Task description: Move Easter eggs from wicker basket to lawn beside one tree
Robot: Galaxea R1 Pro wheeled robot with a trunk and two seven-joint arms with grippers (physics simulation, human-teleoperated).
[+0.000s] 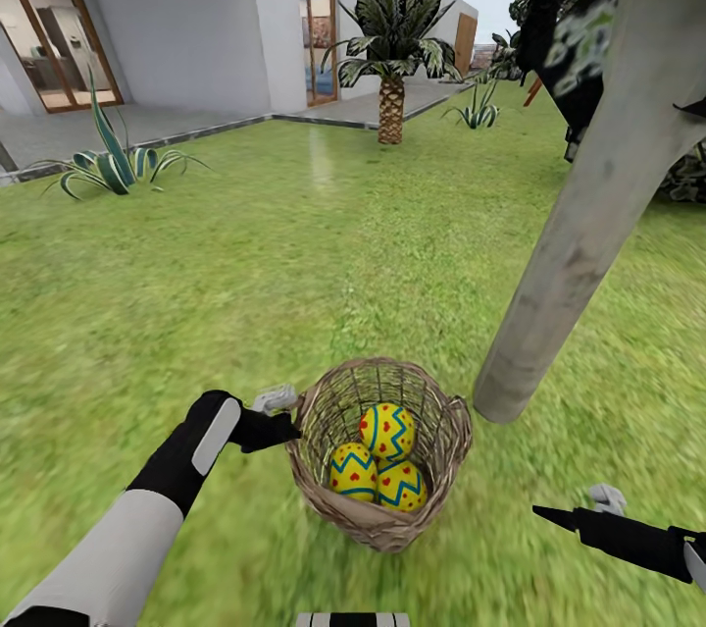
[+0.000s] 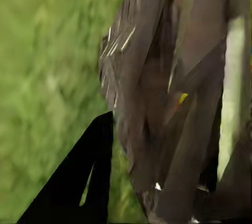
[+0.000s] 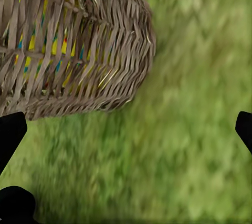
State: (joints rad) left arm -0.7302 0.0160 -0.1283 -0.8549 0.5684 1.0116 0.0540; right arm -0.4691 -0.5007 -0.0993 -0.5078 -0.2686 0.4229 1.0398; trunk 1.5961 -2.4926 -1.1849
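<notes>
Three eggs [image 1: 381, 467], yellow with blue zigzags and red hearts, nestled together at the bottom of the basket [image 1: 324, 499]. None out yet, so still at the first step by the look of it: emptying not begun, with a hand just arriving at the rim.

Basket on the grass [image 1: 294, 244], tilted a little toward the camera, with the pale grey tree trunk [image 1: 588, 225] just beside it on the far right. Close enough, probably, to serve as the chosen tree, so only a short carry needed per egg.

Left gripper [image 1: 277, 403] pressed up against the basket's left rim, beside the small loop handle there. From the left wrist camera, brown weave [image 2: 173, 103] close and blurred, one dark finger [image 2: 79, 182] before it; whether open or clamped on the rim, impossible to tell.

Right gripper [image 1: 579, 506] low over the grass, apart from the basket on its right side and near the trunk's foot. In the right wrist camera, fingers [image 3: 9, 132] spread wide with nothing between them, basket wall [image 3: 73, 45] ahead with egg colours glinting through the gaps.

Next, likely: lift a hand above the rim, reach down inside, close on the topmost egg without dragging the basket over.
</notes>
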